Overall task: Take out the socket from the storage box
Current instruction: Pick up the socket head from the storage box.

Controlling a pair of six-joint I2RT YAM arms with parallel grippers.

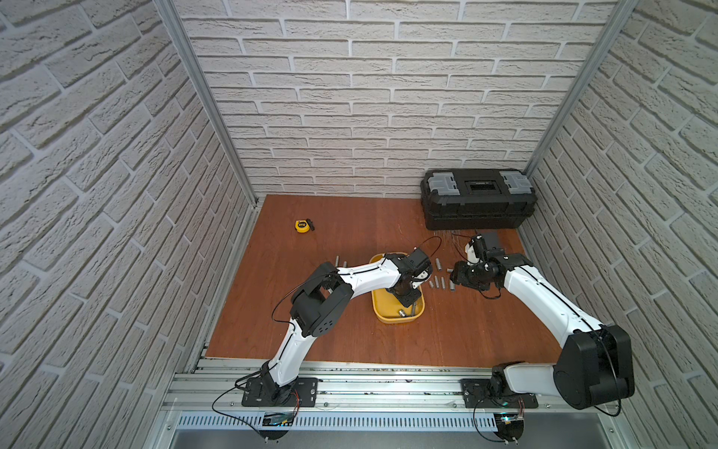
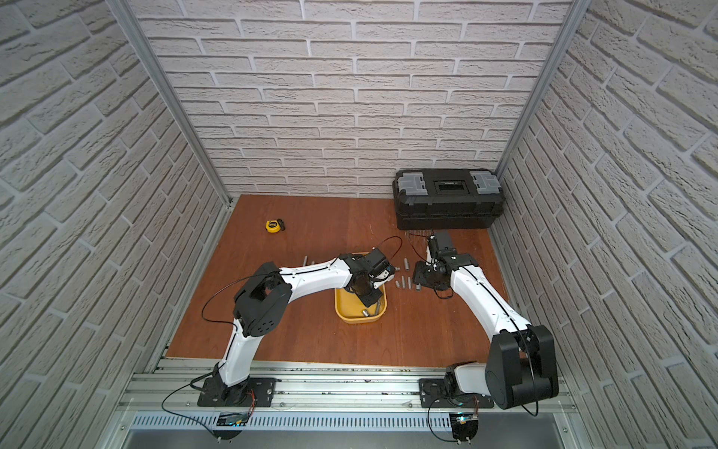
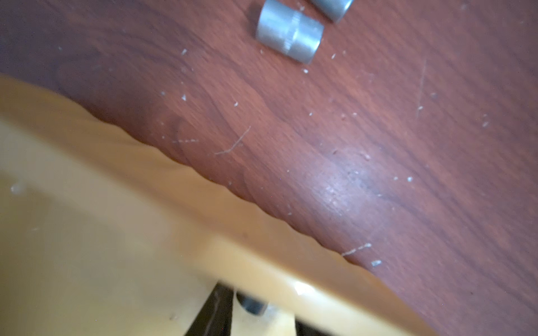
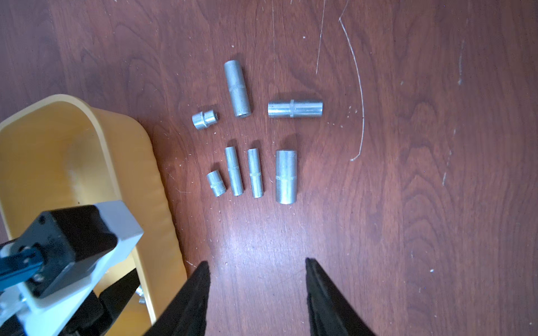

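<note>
White brick-pattern walls on three sides; reddish wood table [image 1: 349, 334] below. A black toolbox [image 1: 478, 202] is noted at the far right corner. A yellow tape measure [image 1: 304, 226] lies far left, well apart from everything else. The yellow storage box [image 1: 394, 319] is placed near mid-table.

The left gripper [image 1: 406, 298] is seen inside the storage box, pointed down at its floor. In the left wrist view its fingers [image 3: 214, 311] are found narrowly apart, with a small grey socket [image 3: 251, 304] between them, close to the box wall. That corner is blurred, so whether the socket is pinched cannot be told. Two further metal pieces [image 1: 401, 312], possibly sockets too, are seen in both top views at the near end of the box.

The right gripper [image 4: 256, 261] is held over bare table just right of the box, fingers part open with nothing between them. Seven loose sockets [image 4: 286, 176] are laid on the table ahead of it, beside the box: four in a row, three beyond. Thin grey pieces [image 1: 337, 259] are noted on the table left of the box.
</note>
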